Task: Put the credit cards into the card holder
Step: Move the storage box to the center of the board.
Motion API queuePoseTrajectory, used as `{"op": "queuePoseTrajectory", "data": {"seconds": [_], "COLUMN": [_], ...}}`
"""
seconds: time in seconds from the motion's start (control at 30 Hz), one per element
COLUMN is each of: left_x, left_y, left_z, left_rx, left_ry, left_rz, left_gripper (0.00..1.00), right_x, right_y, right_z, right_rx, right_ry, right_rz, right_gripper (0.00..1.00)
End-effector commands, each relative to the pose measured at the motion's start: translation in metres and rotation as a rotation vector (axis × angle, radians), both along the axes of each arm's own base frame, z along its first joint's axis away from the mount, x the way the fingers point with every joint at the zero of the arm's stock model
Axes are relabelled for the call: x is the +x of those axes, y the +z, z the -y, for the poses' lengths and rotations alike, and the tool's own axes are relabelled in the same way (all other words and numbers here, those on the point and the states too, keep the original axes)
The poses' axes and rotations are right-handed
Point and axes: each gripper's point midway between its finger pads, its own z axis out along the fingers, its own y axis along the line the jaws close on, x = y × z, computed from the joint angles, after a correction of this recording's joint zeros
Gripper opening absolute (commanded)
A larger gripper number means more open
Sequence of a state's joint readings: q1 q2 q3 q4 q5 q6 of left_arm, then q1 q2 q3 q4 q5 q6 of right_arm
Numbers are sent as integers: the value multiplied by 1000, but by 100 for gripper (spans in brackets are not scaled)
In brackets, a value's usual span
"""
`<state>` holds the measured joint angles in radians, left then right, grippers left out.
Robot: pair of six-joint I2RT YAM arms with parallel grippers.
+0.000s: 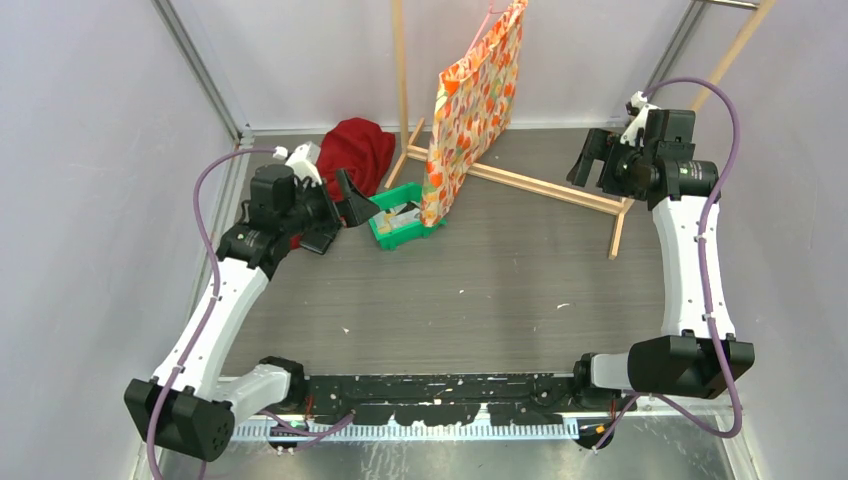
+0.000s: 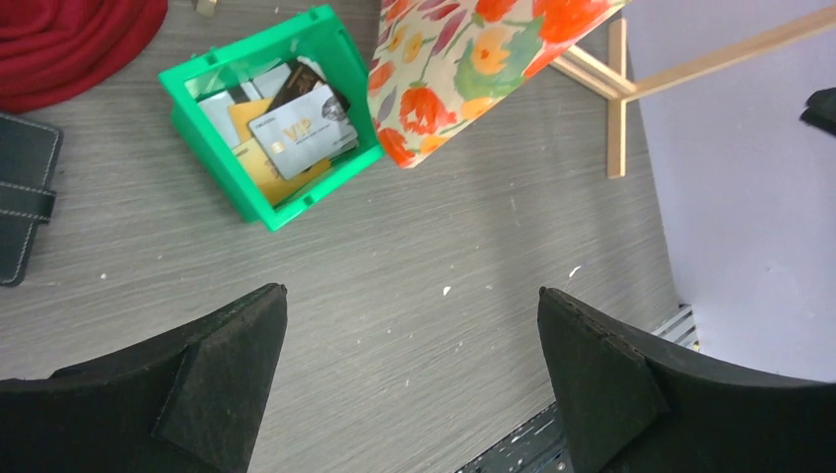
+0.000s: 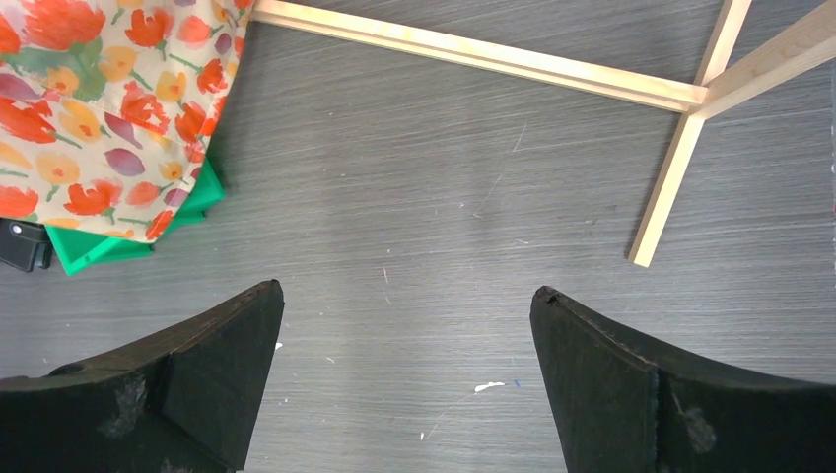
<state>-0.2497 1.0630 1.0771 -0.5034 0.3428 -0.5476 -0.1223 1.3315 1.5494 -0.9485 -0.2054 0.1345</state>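
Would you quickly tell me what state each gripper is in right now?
Left gripper: open, holding nothing.
Right gripper: open, holding nothing.

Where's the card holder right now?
In the left wrist view the black card holder lies at the left edge, just below the red cloth and left of the green tray.

Grey table [image 1: 500,290], green tray [image 2: 210,150], card holder [image 2: 25,192]
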Motion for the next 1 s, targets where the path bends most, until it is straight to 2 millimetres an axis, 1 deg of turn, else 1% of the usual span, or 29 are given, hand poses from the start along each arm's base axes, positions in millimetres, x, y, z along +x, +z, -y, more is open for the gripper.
{"op": "queuePoseTrajectory", "data": {"seconds": [0.0,0.1,0.17,0.23,0.3,0.33,0.37,0.43,0.53,0.67,0.83,0.97], "left_x": [15,26,34,44,53,58,65,73,84,94,101,103], "left_y": [17,4,-9,-26,-39,-45,-50,-61,-67,-75,-87,-92], "left_z": [15,20,22,23,22,21,19,18,21,24,27,29], "left_rx": [-95,-127,-139,-131,-101,-83,-62,-39,-30,-28,-29,-29], "left_ry": [-14,3,16,40,70,85,110,125,131,135,138,139], "left_rz": [63,29,-11,-63,-95,-108,-118,-149,-170,-188,-225,-238], "left_gripper": [100,100,100,100,100,100,99,98,97,97,96,96], "right_x": [5,7,3,-6,-23,-28,-39,-47,-51,-55,-61,-63], "right_y": [14,8,7,2,-8,-11,-16,-21,-20,-27,-37,-42], "right_z": [4,-5,-25,-47,-72,-79,-89,-98,-105,-104,-104,-104], "right_rx": [-19,-6,30,22,8,-8,-1,1,19,10,20,28], "right_ry": [-7,64,209,415,626,701,789,873,905,918,917,912], "right_rz": [72,78,91,114,112,119,109,107,120,114,96,86], "right_gripper": [100,100,100,100,100,100,100,100,100,100,100,100]}}
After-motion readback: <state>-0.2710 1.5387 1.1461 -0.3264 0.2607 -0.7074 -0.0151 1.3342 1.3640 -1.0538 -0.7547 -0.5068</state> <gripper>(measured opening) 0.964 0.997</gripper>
